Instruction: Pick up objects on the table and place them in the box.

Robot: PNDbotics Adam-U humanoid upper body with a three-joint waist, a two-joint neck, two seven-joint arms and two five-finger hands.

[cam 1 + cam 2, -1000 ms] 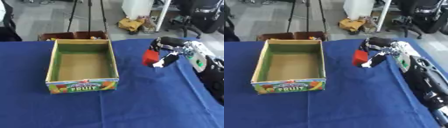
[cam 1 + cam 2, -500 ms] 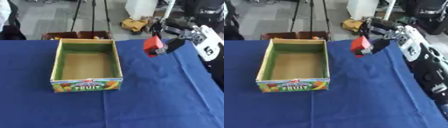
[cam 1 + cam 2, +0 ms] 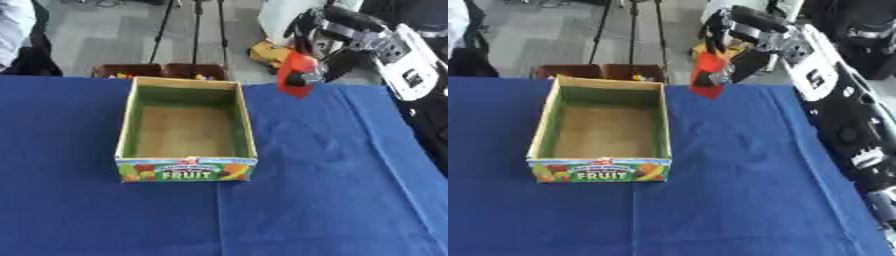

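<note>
Red object [image 3: 296, 75], small and blocky, is what we find held in the robot's right hand [image 3: 328, 37], raised above the far right part of the blue-clothed table [image 3: 332, 190] and clear of the cloth. The black fingers [image 3: 717, 27] curl down over its top and a digit presses its right side; we cannot make out what the object is. The right arm enters from the upper right corner, white and black casing visible.

The open cardboard box with green inner walls, brown floor and a printed "FRUIT" front panel [image 3: 186, 127] stands on the table left of centre, nearer the far edge, its front panel facing us. We see nothing inside it. The held object hangs just beyond the box's far right corner, outside the box.

Beyond the table's far edge we note low brown bins [image 3: 166, 70] and tripod legs [image 3: 188, 25] on the floor
</note>
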